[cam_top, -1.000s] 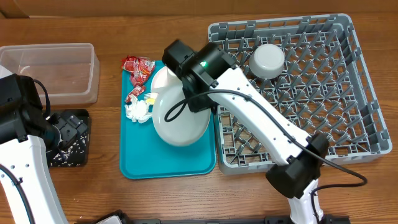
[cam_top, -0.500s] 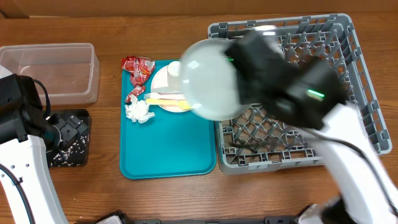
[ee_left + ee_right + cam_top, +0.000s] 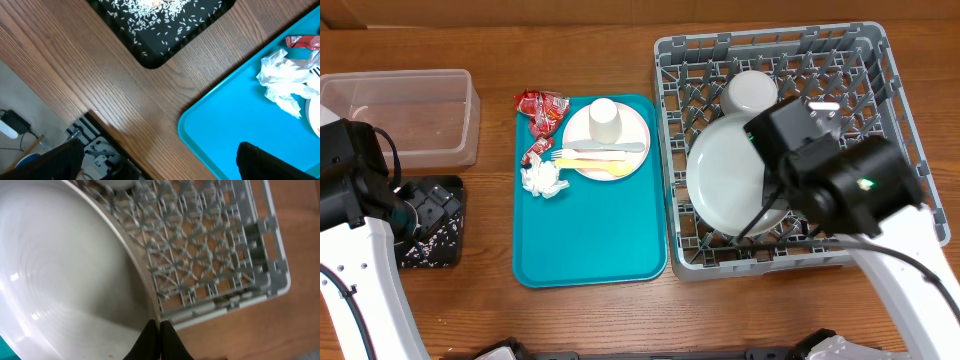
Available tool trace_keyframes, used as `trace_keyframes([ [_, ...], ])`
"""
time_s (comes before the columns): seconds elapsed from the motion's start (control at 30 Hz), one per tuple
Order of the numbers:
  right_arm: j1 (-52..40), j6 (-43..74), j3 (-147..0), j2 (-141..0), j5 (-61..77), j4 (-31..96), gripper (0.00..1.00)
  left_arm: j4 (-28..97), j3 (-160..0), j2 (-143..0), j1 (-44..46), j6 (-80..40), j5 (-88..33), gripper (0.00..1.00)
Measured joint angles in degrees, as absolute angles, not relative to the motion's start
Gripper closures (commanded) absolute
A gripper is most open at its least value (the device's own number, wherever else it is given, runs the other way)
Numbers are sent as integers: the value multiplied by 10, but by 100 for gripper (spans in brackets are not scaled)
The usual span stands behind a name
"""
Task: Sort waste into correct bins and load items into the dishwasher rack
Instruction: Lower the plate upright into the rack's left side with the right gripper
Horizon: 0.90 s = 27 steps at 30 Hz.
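Observation:
My right gripper [image 3: 159, 330] is shut on the rim of the round grey plate [image 3: 730, 185], holding it over the left part of the grey dishwasher rack [image 3: 880, 120]. The plate also fills the left half of the right wrist view [image 3: 65, 270]. A small grey bowl [image 3: 752, 92] sits in the rack. On the teal tray [image 3: 590, 235] lie a pale plate [image 3: 632, 133] with a white cup [image 3: 604, 115] and cutlery [image 3: 595, 156], red wrappers [image 3: 542, 106] and a napkin [image 3: 542, 178]. My left gripper [image 3: 160, 162] is open and empty above the table by the black tray [image 3: 160, 20], which holds rice.
A clear tub [image 3: 405, 110] stands at the far left, behind the black tray [image 3: 430, 235]. The left wrist view shows the teal tray's corner [image 3: 240, 120], the napkin [image 3: 282, 82] and the table's front edge.
My right arm has swung right, carrying the grey plate from above the teal tray to over the rack. This uncovered the pale plate, cup and cutlery. The left arm has not moved.

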State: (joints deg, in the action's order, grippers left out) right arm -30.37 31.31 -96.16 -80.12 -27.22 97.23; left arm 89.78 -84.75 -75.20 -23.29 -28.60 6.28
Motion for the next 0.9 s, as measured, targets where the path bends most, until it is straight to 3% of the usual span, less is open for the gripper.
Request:
trace_keyframes([
  [0.53, -304, 369, -794, -818, -270, 853, 96, 898, -848, -752, -233, -286, 63, 0],
  [0.9, -356, 391, -774, -819, -269, 841, 96, 898, -848, -752, -233, -286, 63, 0],
])
